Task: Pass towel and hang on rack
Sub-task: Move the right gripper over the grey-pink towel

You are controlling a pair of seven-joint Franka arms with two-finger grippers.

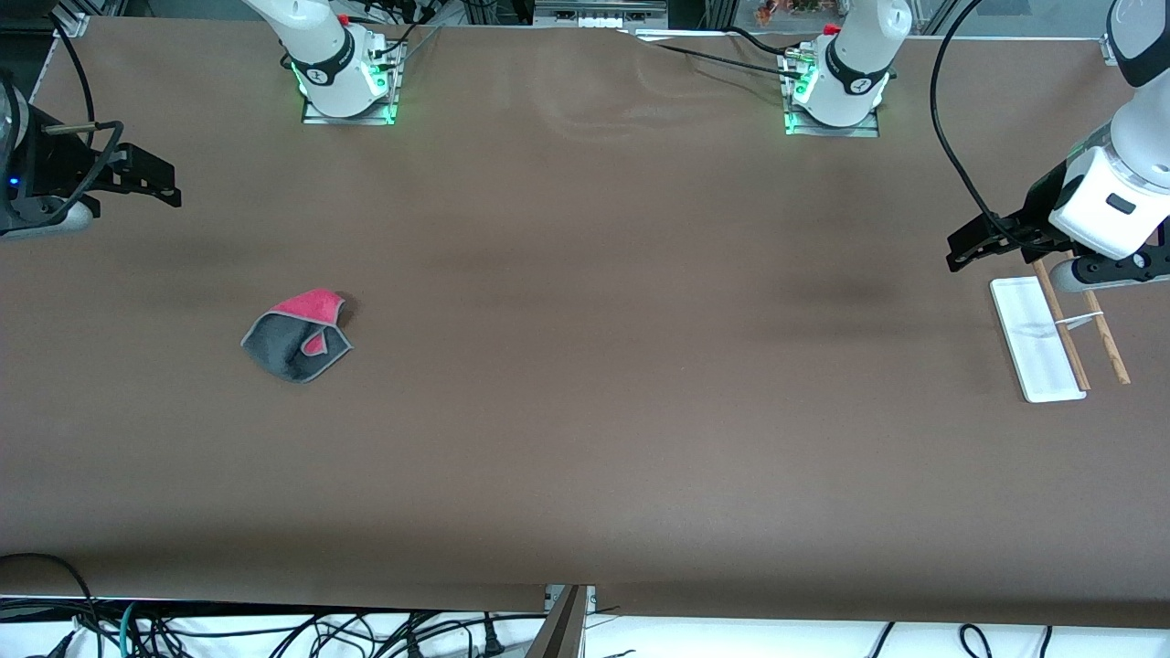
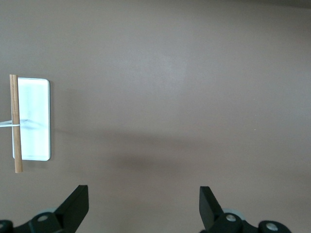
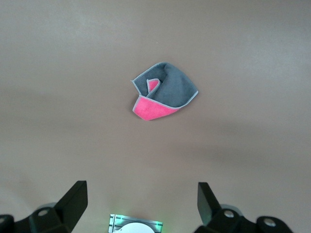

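The towel [image 1: 297, 340] lies crumpled on the table toward the right arm's end, mostly dark grey side up with a pink-red fold. It also shows in the right wrist view [image 3: 164, 92]. The rack [image 1: 1037, 340] stands at the left arm's end, a white base with two wooden rods [image 1: 1108, 343]. It also shows in the left wrist view [image 2: 33, 119]. My right gripper [image 1: 169, 183] is open and empty, up in the air at the table's end, apart from the towel; its jaws show wide apart [image 3: 142, 191]. My left gripper [image 1: 957, 251] [image 2: 143, 194] is open and empty, up beside the rack.
The brown table [image 1: 585, 411] carries only the towel and the rack. The two arm bases [image 1: 347, 82] [image 1: 836, 91] stand at the table's edge farthest from the front camera. The right arm's base also shows in the right wrist view [image 3: 135, 224]. Cables hang below the near edge.
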